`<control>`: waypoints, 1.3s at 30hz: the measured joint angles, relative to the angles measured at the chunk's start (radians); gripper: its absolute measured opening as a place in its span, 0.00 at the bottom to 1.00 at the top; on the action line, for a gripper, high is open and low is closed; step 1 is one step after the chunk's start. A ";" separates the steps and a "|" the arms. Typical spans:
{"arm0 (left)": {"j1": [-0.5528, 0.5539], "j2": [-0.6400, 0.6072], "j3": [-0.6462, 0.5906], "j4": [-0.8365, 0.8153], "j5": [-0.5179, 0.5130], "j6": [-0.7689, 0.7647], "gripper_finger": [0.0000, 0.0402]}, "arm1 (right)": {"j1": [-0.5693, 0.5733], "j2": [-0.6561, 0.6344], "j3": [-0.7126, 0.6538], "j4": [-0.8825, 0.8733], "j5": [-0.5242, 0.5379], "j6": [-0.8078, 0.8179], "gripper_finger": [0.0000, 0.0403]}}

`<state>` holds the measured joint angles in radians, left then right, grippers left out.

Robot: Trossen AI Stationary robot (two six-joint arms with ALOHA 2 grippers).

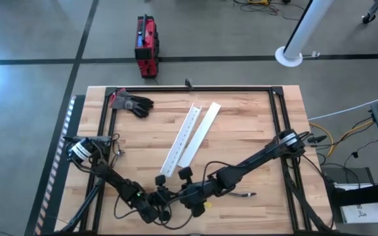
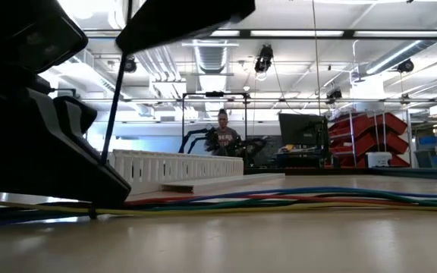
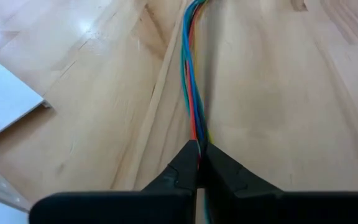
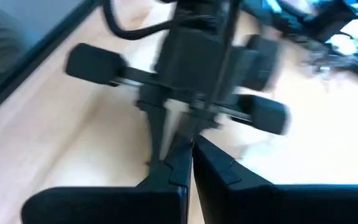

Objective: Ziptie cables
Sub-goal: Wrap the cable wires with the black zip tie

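Observation:
The cables [image 3: 190,74] are a thin bundle of blue, green, red and yellow wires. They lie flat along the wood near the table's front edge, and the low view shows the cables [image 2: 294,199] stretched across it. My left gripper [image 3: 197,149] is shut on the bundle partway along it. In the high view, my left gripper [image 1: 159,202] and my right gripper [image 1: 188,195] sit close together at the front middle. My right gripper [image 4: 191,146] is shut, its tips right by the left gripper's fingers [image 4: 157,127]. My left gripper pinches the bundle partway along its length between its two fingertips, with several wires together. The fingers lie along the bundle. The rest of the wires run straight away from the tips and rest on the table. My right gripper is shut; whether it touches the cables I cannot tell.
Two long white strips, one slotted and one plain, lie slanted in the table's middle, just beyond the grippers. A dark glove [image 1: 133,103] lies at the far left corner. A red case [image 1: 145,46] stands on the floor past the table. A person [image 2: 222,138] sits far behind.

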<state>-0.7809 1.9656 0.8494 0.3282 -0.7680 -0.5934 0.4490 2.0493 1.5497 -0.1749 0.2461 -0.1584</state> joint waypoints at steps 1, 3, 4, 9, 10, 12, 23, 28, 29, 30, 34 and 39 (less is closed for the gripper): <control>-0.003 0.000 0.000 -0.004 0.000 -0.002 0.00 | 0.000 -0.012 0.000 -0.012 0.019 -0.001 0.00; -0.007 0.000 0.000 -0.007 -0.001 -0.003 0.00 | 0.006 -0.042 0.000 -0.042 0.065 -0.018 0.00; -0.008 0.000 -0.001 -0.010 0.000 -0.003 0.00 | 0.009 -0.057 0.000 -0.054 0.087 -0.024 0.00; -0.010 0.000 -0.001 -0.014 0.001 -0.003 0.00 | 0.033 -0.136 0.000 -0.064 0.166 -0.045 0.00; -0.010 0.000 -0.001 -0.014 0.000 -0.003 0.00 | 0.036 -0.146 0.001 -0.064 0.166 -0.048 0.00; -0.010 -0.001 -0.001 -0.015 0.002 0.000 0.00 | 0.042 -0.156 0.002 -0.067 0.167 -0.045 0.00; -0.012 -0.010 0.006 -0.019 0.026 0.008 0.00 | 0.040 -0.056 -0.031 -0.103 0.080 0.118 0.23; -0.012 -0.010 0.006 -0.017 0.026 0.012 0.00 | 0.040 0.044 -0.031 0.006 0.059 0.114 0.34; -0.012 -0.010 0.006 -0.017 0.026 0.011 0.00 | 0.040 0.062 -0.032 0.030 0.059 0.111 0.35; -0.012 -0.010 0.006 -0.016 0.026 0.011 0.00 | 0.040 0.077 -0.032 0.059 0.060 0.110 0.36; -0.012 -0.010 0.006 -0.013 0.025 0.009 0.00 | 0.035 0.118 -0.024 0.127 0.062 0.109 0.36; -0.012 -0.010 0.006 -0.010 0.025 0.009 0.00 | 0.021 0.153 -0.023 0.159 0.066 0.129 0.30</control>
<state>-0.7933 1.9556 0.8558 0.3180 -0.7429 -0.5846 0.4703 2.2020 1.5269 -0.0161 0.3120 -0.0297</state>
